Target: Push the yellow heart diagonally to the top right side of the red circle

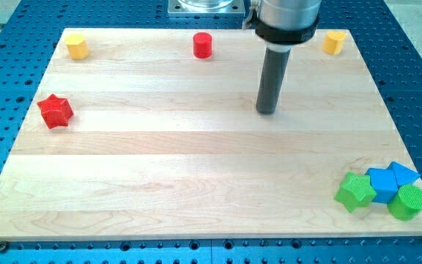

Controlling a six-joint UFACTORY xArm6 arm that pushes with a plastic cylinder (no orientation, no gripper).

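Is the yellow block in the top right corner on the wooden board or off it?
On. The yellow block sits on the wooden board, just inside its top right corner.

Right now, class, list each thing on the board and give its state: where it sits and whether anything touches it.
my tip: mid-board, touching no block
red circle: top edge, alone
yellow heart: top right corner, alone
yellow block: top left corner, alone
red star: left side, alone
green star, two blue blocks, green cylinder: clustered bottom right
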